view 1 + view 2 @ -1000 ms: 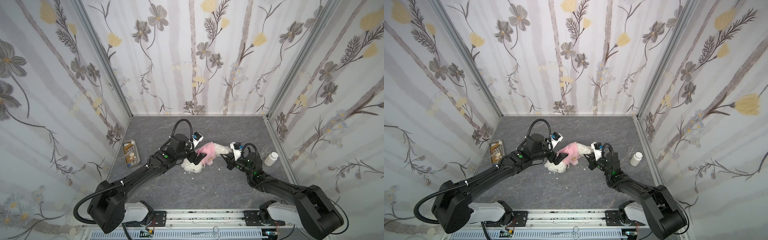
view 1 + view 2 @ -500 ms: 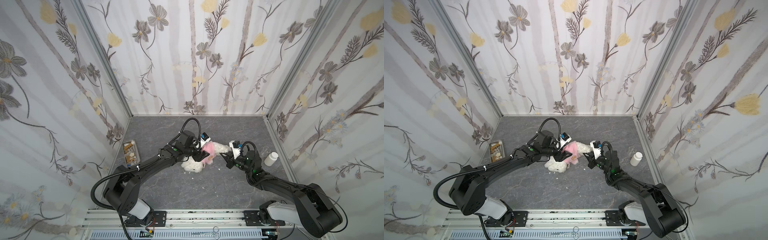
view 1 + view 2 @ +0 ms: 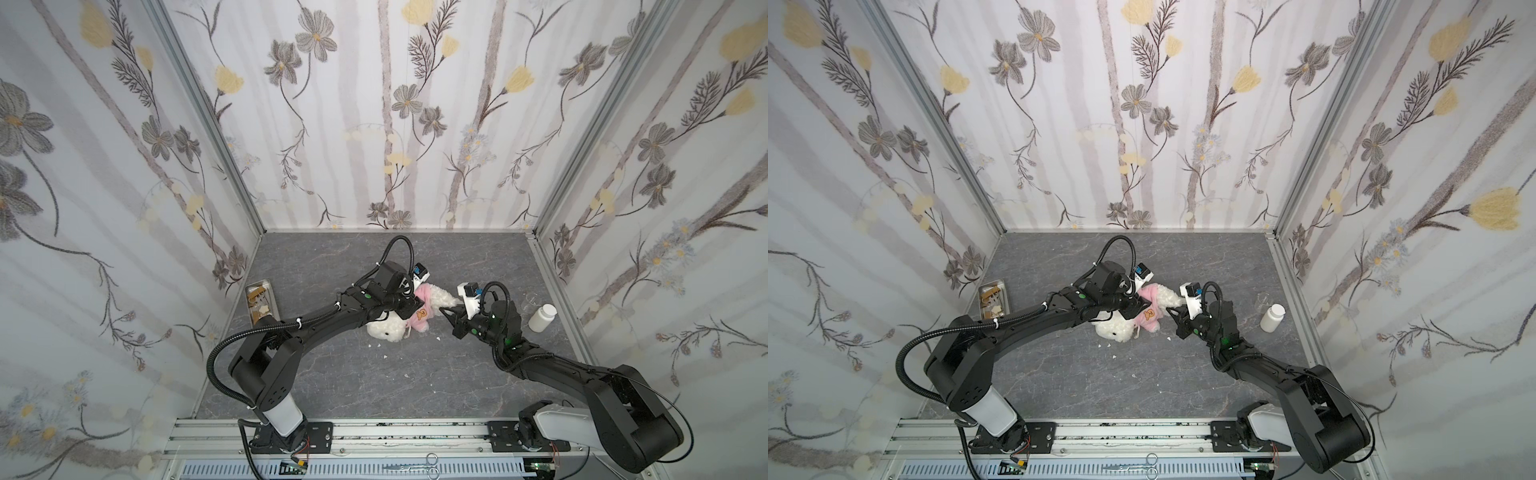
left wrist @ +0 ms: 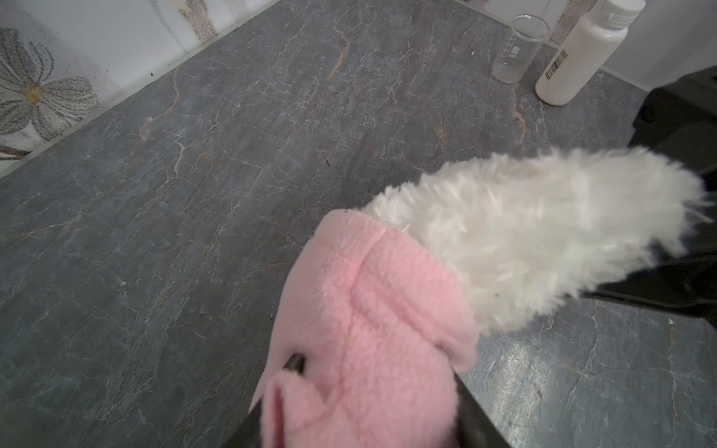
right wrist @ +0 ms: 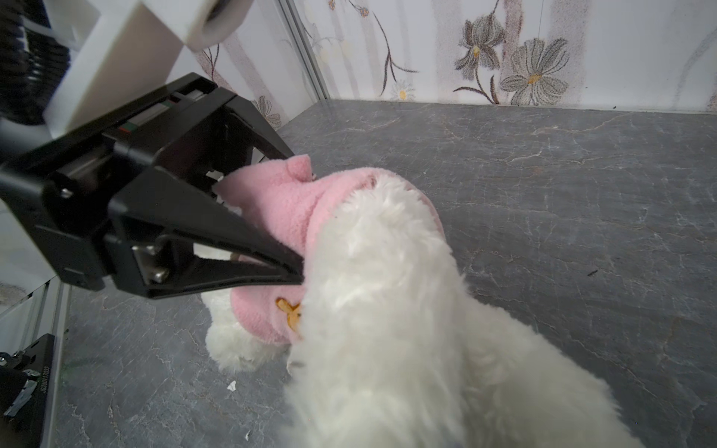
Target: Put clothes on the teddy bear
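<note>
The white fluffy teddy bear [image 3: 386, 328] [image 3: 1115, 330] lies mid-table, head toward the front left and legs toward the right arm. A pink hoodie [image 3: 426, 293] [image 3: 1148, 295] with an orange bear face covers its torso. My left gripper [image 3: 409, 305] [image 3: 1133, 307] is closing on the hoodie [image 4: 368, 329], one finger on each side of the bunched fleece [image 5: 279, 205]. My right gripper [image 3: 446, 311] [image 3: 1171, 311] is shut on the bear's leg [image 4: 543, 232]; its black fingers [image 4: 659, 287] pinch the fur. White fur [image 5: 388, 349] hides its jaws in the right wrist view.
A white bottle [image 3: 542, 318] [image 4: 578, 54] and a glass beaker [image 3: 530, 301] [image 4: 520, 50] stand by the right wall. By the left wall lies a metal tray [image 3: 262, 301] with small pieces. Scissors [image 3: 415, 457] rest on the front rail. Small white scraps dot the grey table.
My left gripper has shifted from near the bear's head onto the hoodie and gone from wide open to half shut around it. The right gripper has stayed shut on the leg.
</note>
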Controlling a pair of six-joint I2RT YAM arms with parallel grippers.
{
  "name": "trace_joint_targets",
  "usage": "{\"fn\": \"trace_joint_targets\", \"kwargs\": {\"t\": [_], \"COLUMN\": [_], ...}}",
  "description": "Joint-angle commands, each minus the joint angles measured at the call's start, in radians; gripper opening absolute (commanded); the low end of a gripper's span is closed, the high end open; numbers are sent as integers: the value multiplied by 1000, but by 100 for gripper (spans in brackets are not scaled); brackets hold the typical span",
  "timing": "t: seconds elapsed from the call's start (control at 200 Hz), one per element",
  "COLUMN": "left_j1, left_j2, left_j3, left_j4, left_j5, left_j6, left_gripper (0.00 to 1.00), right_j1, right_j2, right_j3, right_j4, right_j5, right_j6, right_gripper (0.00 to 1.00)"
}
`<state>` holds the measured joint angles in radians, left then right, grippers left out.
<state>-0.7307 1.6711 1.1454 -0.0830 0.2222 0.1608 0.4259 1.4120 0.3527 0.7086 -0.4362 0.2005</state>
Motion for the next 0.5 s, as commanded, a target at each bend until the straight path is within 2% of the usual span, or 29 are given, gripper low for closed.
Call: {"fn": "trace_joint_targets", "kwargs": {"t": [0.0, 0.225, 0.33, 0.37, 0.445, 0.495], "left_j1": [20, 65, 57, 48, 24, 12], "left_j2": [4, 2, -8, -15, -40, -62], "left_j3": [18, 37, 32, 20, -9, -30], "left_j4": [11, 12, 14, 15, 14, 15], "left_j5": [26, 49, 47, 34, -2, -18], "left_j6": [-72, -210, -187, -147, -51, 4], "left_gripper": [40, 12, 1, 0, 0, 0], "right_j1": [2, 2, 2, 2, 2, 1], "right_j2": [-12, -48, -49, -56, -96, -136], "right_j3": [-13, -69, -66, -57, -23, 1], "right_j4": [5, 36, 32, 16, -55, -105], "right_j5": [33, 149, 163, 163, 155, 151], "right_j6": [-15, -39, -43, -40, -39, -46], "right_gripper": [0, 0, 1, 9, 34, 45]}}
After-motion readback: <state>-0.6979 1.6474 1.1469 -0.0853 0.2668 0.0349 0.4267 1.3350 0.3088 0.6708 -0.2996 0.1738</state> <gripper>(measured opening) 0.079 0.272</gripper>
